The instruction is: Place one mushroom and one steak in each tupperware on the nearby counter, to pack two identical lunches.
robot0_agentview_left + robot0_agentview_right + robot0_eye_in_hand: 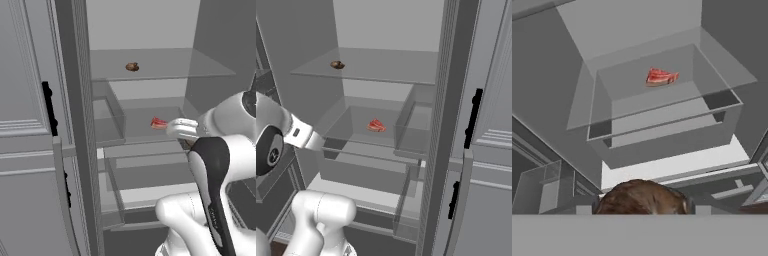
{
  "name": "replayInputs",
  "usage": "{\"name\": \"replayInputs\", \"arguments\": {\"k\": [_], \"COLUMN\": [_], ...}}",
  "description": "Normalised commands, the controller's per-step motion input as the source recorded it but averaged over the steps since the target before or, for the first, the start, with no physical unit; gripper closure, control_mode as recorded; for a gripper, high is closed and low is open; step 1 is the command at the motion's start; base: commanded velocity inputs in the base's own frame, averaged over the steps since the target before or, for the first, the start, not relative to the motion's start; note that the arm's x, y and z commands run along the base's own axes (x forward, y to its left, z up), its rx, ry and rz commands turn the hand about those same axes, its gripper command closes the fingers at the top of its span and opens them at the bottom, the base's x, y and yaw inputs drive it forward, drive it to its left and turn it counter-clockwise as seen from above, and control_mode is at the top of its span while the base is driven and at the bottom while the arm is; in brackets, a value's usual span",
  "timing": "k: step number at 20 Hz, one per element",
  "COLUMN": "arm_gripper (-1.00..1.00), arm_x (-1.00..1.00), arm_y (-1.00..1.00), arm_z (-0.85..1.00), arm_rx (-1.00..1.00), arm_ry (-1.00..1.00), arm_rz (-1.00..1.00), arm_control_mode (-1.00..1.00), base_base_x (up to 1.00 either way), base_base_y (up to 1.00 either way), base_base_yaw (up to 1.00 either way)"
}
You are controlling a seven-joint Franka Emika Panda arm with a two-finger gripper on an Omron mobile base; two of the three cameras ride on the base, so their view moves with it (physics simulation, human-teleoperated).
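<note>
A mushroom (pixel 643 196) is held between the gripper's (pixel 643 205) jaws at the open fridge (pixel 456 75), so carrying it to a tupperware is judged the next step.

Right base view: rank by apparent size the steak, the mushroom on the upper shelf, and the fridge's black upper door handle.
1. black upper door handle
2. steak
3. mushroom
The handle sits nearer the camera, so its lead is partly perspective.
</note>
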Motion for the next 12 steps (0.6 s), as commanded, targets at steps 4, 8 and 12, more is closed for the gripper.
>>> {"name": "replayInputs", "arguments": {"k": [4, 8, 12], "arm_gripper": [1.0, 1.0, 1.0], "arm_x": [-0.49, -0.4, 0.0], "arm_y": [0.0, 0.0, 0.0], "arm_z": [-0.07, -0.05, 0.0], "arm_rx": [0.04, 0.02, 0.0], "arm_ry": [0.02, 0.01, 0.0], "arm_rz": [-0.06, -0.04, 0.0], "arm_control_mode": [-1.0, -1.0, 1.0], "base_base_x": [0.0, 0.0, -0.01], "base_base_y": [0.0, 0.0, 0.0], "base_base_yaw": [0.0, 0.0, 0.0]}}
